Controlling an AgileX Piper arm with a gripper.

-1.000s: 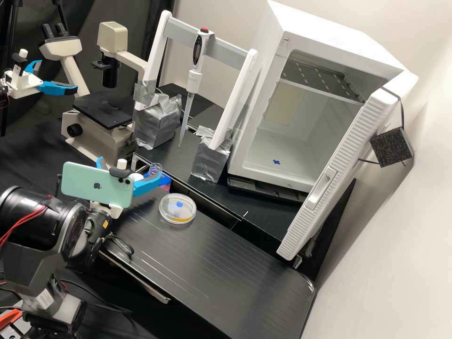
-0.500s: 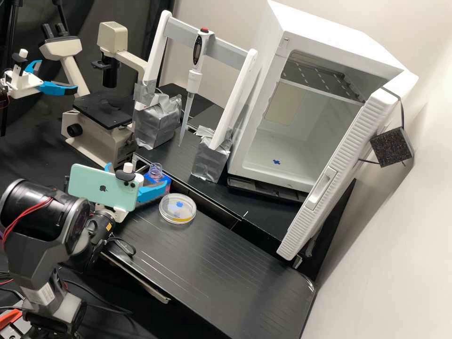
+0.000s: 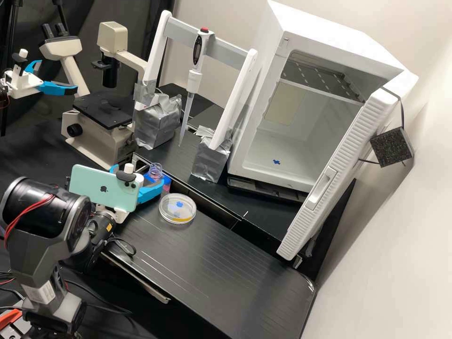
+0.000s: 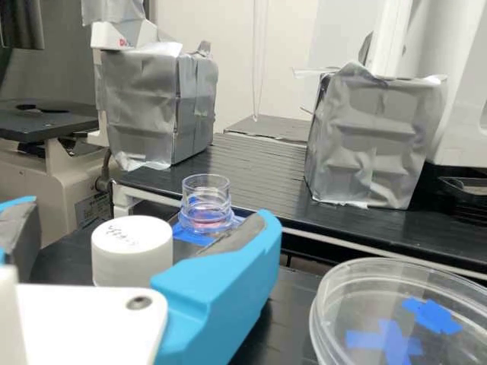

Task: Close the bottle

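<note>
The gripper [image 3: 139, 175] is low over the bench behind the phone mount, its fingers closed, with the white cap [image 3: 138, 178] between them. In the wrist view the gripper [image 4: 147, 217] has a gap between one finger and the white cap [image 4: 132, 247]; the other blue finger [image 4: 221, 285] is close beside the cap and covers its lower edge. What lies under the cap is hidden. The clear bottle [image 3: 156, 170], its neck uncovered, stands upright just beyond the gripper; in the wrist view its open neck [image 4: 205, 199] rises behind one finger.
A clear round dish [image 3: 177, 208] lies right of the gripper. Behind are a raised shelf edge [image 4: 365, 245], a pipette [image 3: 193, 80] on a taped stand, a microscope [image 3: 101, 134] and an open white incubator [image 3: 282, 150]. The second arm's gripper [image 3: 47, 85] is far left.
In the high view my gripper has shifted a little right and down, then its fingers have come somewhat closer together around the cap. The bottle and the dish have stayed put.
</note>
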